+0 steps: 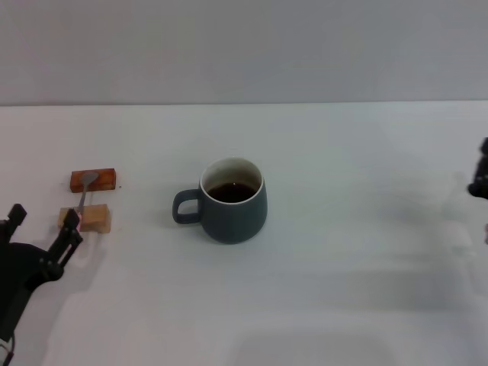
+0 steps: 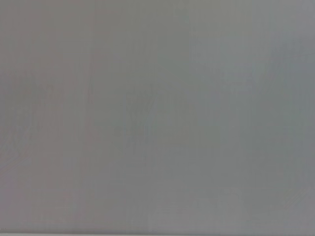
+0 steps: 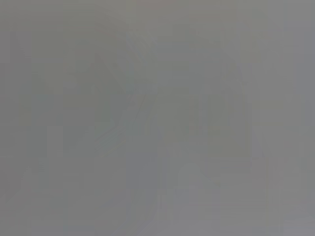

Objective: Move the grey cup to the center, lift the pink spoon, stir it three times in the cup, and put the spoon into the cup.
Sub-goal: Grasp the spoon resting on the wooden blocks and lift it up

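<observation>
The grey cup stands upright mid-table, handle pointing left, dark liquid inside. The pink spoon lies across two small wooden blocks at the left, its metal bowl on the far brown block and its pink handle over the near tan block. My left gripper is open at the table's left, just in front of the blocks. One fingertip is at the handle's end; I cannot tell if it touches. My right gripper shows only as a dark part at the right edge. Both wrist views show plain grey.
The white table runs to a far edge against a grey wall. Only the cup and the two blocks stand on it.
</observation>
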Controlling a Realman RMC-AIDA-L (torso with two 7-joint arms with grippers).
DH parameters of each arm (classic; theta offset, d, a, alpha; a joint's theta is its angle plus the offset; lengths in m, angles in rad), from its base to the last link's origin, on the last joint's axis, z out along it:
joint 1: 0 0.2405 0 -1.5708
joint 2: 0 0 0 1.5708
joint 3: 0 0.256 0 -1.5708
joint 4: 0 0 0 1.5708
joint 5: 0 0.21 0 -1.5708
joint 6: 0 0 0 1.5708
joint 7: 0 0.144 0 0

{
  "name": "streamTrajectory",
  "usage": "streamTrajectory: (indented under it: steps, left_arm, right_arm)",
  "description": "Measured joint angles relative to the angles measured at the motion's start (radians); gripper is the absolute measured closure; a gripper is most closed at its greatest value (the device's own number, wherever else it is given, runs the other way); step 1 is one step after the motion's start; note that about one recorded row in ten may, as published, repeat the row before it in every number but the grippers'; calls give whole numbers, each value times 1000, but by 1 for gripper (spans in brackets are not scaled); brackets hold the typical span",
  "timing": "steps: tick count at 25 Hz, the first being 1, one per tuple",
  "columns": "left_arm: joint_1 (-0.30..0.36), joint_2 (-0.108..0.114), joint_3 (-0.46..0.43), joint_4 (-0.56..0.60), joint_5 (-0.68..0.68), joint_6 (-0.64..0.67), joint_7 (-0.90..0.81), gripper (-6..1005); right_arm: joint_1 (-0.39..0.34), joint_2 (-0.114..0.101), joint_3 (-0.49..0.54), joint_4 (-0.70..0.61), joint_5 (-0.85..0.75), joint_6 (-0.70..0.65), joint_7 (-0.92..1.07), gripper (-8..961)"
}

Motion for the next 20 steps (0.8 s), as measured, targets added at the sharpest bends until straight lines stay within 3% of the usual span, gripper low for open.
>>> streamTrajectory:
  steps: [8,20]
  left_arm:
    - [-27,-1,50,9,-12,-44,2,251]
    - [-48,-1,55,18,-15,-94,3,257]
  right_arm:
    - [-45,0,89,-27,0,-61,0,953]
    - [-39,0,88,-31,0,-43,0,953]
